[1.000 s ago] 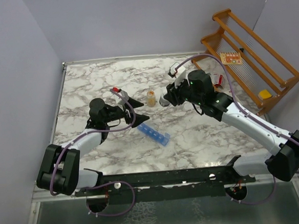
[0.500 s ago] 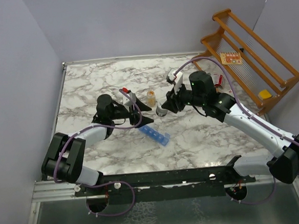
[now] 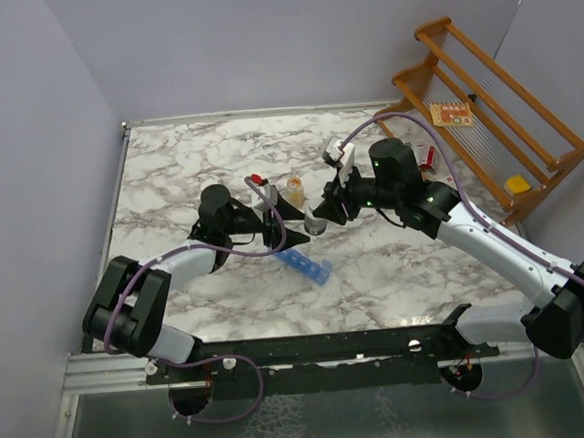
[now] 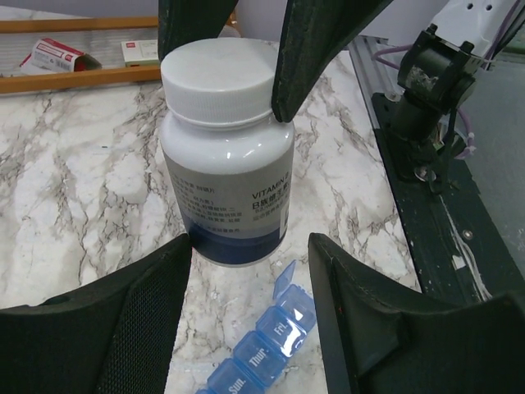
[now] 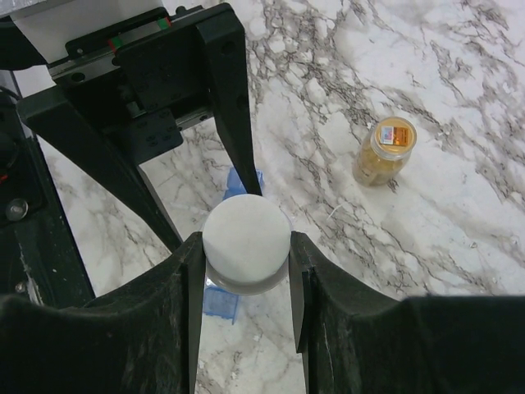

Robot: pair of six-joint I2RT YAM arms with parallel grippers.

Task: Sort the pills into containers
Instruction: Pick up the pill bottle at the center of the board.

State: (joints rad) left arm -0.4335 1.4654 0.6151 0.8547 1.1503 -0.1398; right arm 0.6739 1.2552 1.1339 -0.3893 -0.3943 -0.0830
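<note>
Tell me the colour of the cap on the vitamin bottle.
White. The round plastic cap shows best in the left wrist view.

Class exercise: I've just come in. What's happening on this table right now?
The right arm's jaws are clamped on the white cap of a vitamin bottle. The left arm's jaws stand open on either side of the bottle's body, not clearly gripping it. The blue pill organizer lies on the marble nearby, and an amber bottle stands further off.
</note>
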